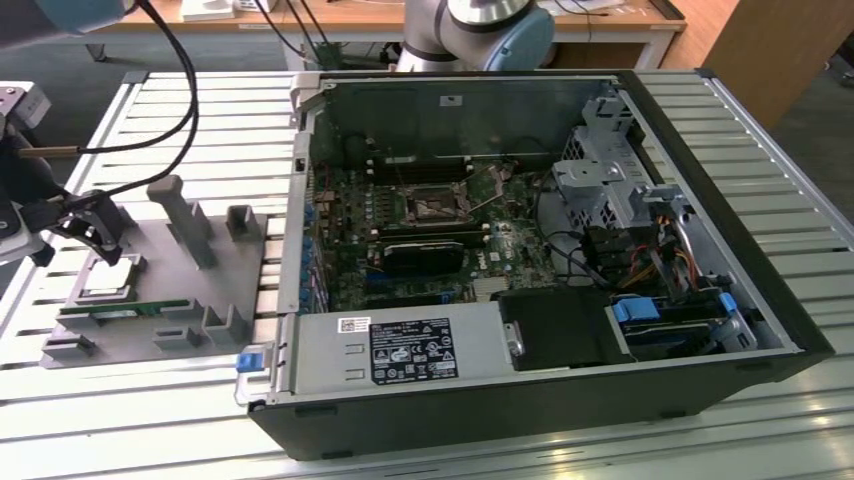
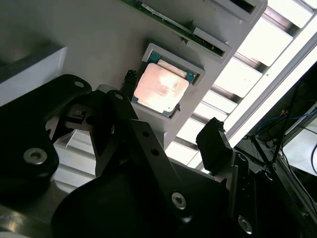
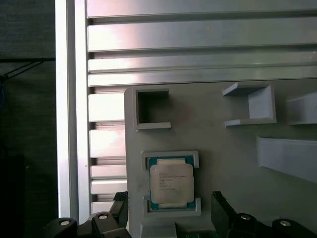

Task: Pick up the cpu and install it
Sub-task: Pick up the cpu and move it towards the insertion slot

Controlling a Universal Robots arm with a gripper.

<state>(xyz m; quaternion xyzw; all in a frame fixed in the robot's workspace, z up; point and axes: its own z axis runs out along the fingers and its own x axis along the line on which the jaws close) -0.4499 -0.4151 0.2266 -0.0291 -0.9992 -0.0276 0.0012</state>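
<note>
Spread fingers (image 3: pixel 221 210) hang over the cpu (image 3: pixel 171 181) in its grey holder (image 3: pixel 233 163), memory stick (image 1: pixel 118 311) beside.

The cpu (image 3: pixel 171 184) lies open from above; raised nest walls (image 3: pixel 171 155) hug its ends, and a tall grey post (image 1: pixel 184 215) stands near on the fixture plate (image 3: pixel 223 153).

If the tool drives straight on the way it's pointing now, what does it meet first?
Most likely the small square silver-topped cpu in its grey plastic holder plate; the open tool sits centred over it, though depth is hard to judge.
</note>
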